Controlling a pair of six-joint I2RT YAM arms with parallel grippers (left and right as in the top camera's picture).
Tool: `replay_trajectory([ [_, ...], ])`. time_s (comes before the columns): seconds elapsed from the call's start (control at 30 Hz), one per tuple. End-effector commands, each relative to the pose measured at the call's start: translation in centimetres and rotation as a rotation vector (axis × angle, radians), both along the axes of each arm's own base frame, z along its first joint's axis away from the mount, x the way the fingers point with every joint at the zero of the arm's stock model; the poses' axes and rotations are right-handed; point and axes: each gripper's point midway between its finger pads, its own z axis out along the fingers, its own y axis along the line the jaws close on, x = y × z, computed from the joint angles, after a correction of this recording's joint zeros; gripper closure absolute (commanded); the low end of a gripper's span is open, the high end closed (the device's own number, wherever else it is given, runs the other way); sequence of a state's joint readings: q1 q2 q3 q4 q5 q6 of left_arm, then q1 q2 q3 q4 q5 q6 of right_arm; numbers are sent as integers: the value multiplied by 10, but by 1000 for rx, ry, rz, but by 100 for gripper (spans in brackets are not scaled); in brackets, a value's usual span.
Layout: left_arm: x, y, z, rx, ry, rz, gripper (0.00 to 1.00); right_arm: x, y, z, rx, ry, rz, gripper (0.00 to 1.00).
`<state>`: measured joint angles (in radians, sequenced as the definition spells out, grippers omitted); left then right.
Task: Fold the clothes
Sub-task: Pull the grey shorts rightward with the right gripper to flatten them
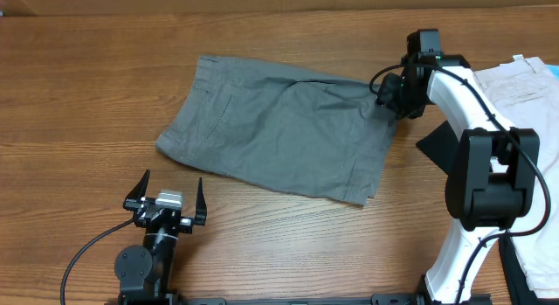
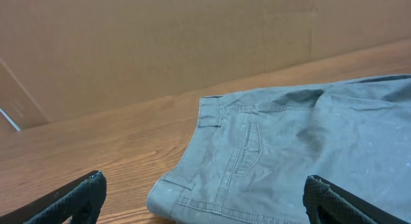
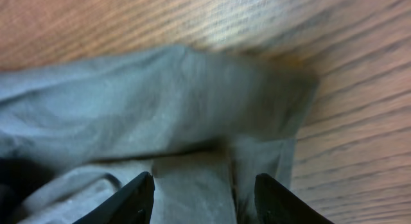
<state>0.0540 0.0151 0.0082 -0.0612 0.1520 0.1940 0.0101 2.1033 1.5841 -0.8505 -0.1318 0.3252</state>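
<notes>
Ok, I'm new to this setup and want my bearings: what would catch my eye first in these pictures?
The grey shorts, spread in the middle of the wooden table. The white right arm reaches over their right edge, jaws apart over the bunched cloth, while the left arm sits near the front edge, jaws wide open and clear of the shorts.

Shorts lie spread at the centre of the table, waistband toward the left. Left gripper stands in front of the shorts' left end, apart from them. Right gripper sits at their rear right corner, fabric between its fingers. A second pair of shorts lies at the right edge. Another garment lies between the two pairs.
</notes>
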Motion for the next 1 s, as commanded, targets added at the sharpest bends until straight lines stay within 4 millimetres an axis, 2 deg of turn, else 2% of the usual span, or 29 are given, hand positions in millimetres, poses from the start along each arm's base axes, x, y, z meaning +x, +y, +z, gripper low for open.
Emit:
replay_trajectory([
  [0.0, 0, 2, 0, -2, -4, 12, 0, -10, 8, -13, 32, 24, 28, 47],
  [0.07, 0, 3, 0, -2, -4, 13, 0, -13, 8, -18, 33, 27, 29, 47],
  [0.13, 0, 2, 0, -2, -4, 12, 0, -13, 8, -22, 33, 24, 29, 53],
  [0.2, 0, 3, 0, -2, -4, 13, 0, -12, 8, -22, 33, 17, 29, 64],
  [0.37, 0, 3, 0, -2, -4, 12, 0, -3, 8, -20, 33, -20, 27, 85],
  [0.4, 0, 3, 0, -2, -4, 13, 0, 0, 8, -19, 34, -33, 27, 96],
  [0.57, 0, 3, 0, -2, -4, 12, 0, 12, 8, -3, 36, -71, 19, 96],
  [0.7, 0, 3, 0, -2, -4, 12, 0, 17, 7, 22, 35, -110, 16, 96],
  [0.77, 0, 2, 0, -2, -4, 12, 0, 15, -5, 46, -23, -142, -43, 96],
  [0.97, 0, 3, 0, -2, -4, 13, 0, 21, -22, 73, -109, -219, -84, 96],
])
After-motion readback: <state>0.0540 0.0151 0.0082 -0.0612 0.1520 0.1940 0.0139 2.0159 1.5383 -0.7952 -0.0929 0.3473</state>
